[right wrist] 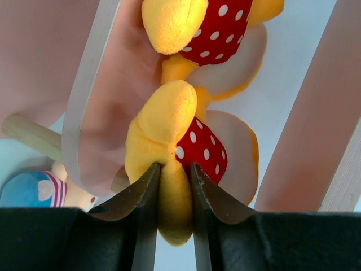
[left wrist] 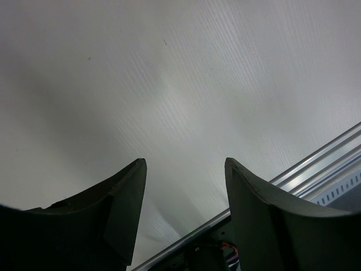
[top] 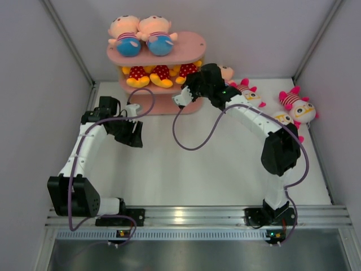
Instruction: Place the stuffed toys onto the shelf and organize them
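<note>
The pink shelf [top: 189, 45] stands at the back of the table. Two peach-headed stuffed toys [top: 125, 36] in blue pants lie on its top board. Yellow-orange toys with red dotted bodies [top: 162, 74] sit on the middle board. My right gripper [top: 190, 84] reaches in at that tier's right end. In the right wrist view the right gripper [right wrist: 175, 169] is opening around a yellow foot of the nearest dotted toy [right wrist: 169, 118], with a second dotted toy [right wrist: 220, 28] behind it. My left gripper [top: 132, 135] hangs open and empty over bare table [left wrist: 185, 169].
Three white-faced toys with pink tufts [top: 299, 104] [top: 251, 93] [top: 285, 118] lie on the table at the right, near the right arm. Another peach head [top: 227, 71] peeks out behind that arm. A peach doll [right wrist: 39, 189] and a wooden post [right wrist: 31, 135] show low in the right wrist view.
</note>
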Action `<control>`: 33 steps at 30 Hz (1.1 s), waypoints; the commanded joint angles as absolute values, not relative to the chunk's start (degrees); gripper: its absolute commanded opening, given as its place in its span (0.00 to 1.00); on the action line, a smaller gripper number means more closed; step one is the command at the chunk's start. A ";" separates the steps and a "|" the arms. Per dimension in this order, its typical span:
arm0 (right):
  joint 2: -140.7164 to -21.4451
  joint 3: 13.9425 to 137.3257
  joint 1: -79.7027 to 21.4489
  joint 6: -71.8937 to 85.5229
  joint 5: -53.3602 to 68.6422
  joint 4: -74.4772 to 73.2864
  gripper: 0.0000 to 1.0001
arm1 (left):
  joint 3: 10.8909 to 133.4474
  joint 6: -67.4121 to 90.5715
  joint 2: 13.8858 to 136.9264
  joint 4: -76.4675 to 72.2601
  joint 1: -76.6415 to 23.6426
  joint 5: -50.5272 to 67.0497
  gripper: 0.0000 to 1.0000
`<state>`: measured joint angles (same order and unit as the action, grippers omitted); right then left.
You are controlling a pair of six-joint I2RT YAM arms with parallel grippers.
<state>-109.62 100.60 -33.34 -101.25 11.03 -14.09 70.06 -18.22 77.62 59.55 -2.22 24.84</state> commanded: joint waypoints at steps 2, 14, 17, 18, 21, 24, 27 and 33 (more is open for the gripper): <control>-108.55 101.69 -31.82 -98.97 12.83 -10.11 0.27 | 69.96 -19.42 75.41 59.15 -1.76 26.10 0.63; -105.03 101.69 -30.06 -90.80 23.99 -16.35 0.14 | 69.96 -19.34 74.53 59.24 -1.67 26.10 0.63; -105.29 101.86 -29.97 -90.35 22.94 -16.52 0.21 | 69.87 -19.25 74.09 59.15 -1.58 25.93 0.63; -105.21 101.69 -29.97 -89.39 22.77 -16.18 0.27 | 69.87 -19.25 74.09 59.15 -1.58 26.01 0.63; -104.15 100.64 -29.97 -86.85 22.59 -14.07 0.59 | 69.70 -18.98 73.83 59.15 -1.58 26.37 0.63; -101.35 98.10 -29.97 -83.77 23.55 -11.52 0.71 | 69.26 -19.25 73.56 59.15 -1.58 26.46 0.64; -97.04 94.24 -29.97 -80.79 26.09 -9.06 0.77 | 69.08 -19.60 73.21 59.15 -1.58 26.19 0.64; -84.04 90.36 -30.06 -65.08 39.33 -13.25 0.99 | 68.38 -20.04 72.07 59.15 -1.58 26.10 0.64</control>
